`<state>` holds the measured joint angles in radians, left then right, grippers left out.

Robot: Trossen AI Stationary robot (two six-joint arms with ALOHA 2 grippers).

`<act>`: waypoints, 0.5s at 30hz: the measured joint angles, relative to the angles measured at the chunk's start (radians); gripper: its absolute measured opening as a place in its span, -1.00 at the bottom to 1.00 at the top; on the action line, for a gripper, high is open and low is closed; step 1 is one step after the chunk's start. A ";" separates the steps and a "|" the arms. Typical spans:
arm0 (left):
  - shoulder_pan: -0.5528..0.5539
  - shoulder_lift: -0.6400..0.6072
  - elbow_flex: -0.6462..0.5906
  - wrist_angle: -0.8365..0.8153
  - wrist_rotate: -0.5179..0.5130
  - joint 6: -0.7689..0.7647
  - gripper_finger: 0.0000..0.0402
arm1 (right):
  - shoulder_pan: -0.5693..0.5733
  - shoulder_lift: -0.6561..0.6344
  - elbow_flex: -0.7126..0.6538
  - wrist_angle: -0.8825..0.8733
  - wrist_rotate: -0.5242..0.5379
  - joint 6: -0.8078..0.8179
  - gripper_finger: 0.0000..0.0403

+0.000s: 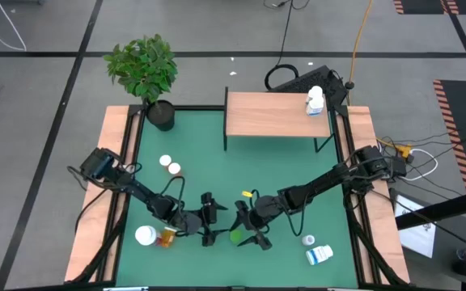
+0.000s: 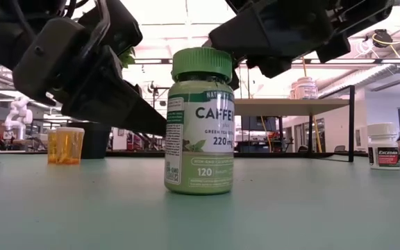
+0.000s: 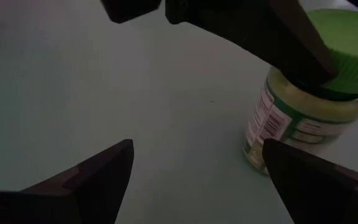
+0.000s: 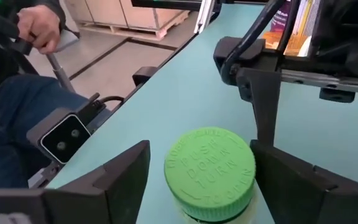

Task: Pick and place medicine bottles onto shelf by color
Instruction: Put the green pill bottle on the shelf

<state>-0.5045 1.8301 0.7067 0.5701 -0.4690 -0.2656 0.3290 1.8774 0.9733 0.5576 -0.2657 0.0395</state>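
Note:
A green-capped medicine bottle [image 2: 200, 125] with a pale body stands upright on the green table [image 1: 281, 178] near its front edge. My right gripper [image 4: 201, 180] is open, one finger on each side of the bottle's cap [image 4: 210, 171]. My left gripper [image 1: 213, 220] is open just left of the bottle and holds nothing; in its wrist view the bottle [image 3: 303, 118] stands beyond one finger. The light-wood shelf [image 1: 277, 113] stands at the far side and bears two white bottles [image 1: 315, 101]. My right gripper comes at the green bottle's cap slanting down from the table's right side. One finger [image 4: 291, 180] stands right at the cap's rim [image 4: 248, 163]; I cannot tell whether it touches. The other finger stands apart from the cap. The bottle stands upright on the table.
A white bottle [image 1: 146, 235] and an amber one [image 1: 167, 236] are at the front left. Two small white-capped bottles [image 1: 170, 166] stand further back. A white bottle [image 1: 319, 255] lies at the front right. A potted plant [image 1: 144, 69] stands at the far left corner. A seated person [image 4: 17, 118] is beyond the near edge.

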 joint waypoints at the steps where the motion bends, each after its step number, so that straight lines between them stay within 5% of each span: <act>1: 0.000 0.000 0.000 -0.001 -0.001 -0.003 0.79 | 0.000 0.000 0.000 -0.005 0.000 0.000 0.27; 10: 0.000 -0.001 0.000 0.001 -0.016 -0.007 0.79 | 0.000 0.000 0.000 -0.021 0.006 0.000 0.00; 15: 0.003 -0.001 0.000 -0.035 -0.051 -0.008 0.79 | -0.009 -0.010 0.000 -0.027 0.003 -0.007 0.02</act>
<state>-0.5018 1.8294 0.7067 0.5351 -0.5200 -0.2736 0.3204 1.8669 0.9730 0.5308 -0.2630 0.0327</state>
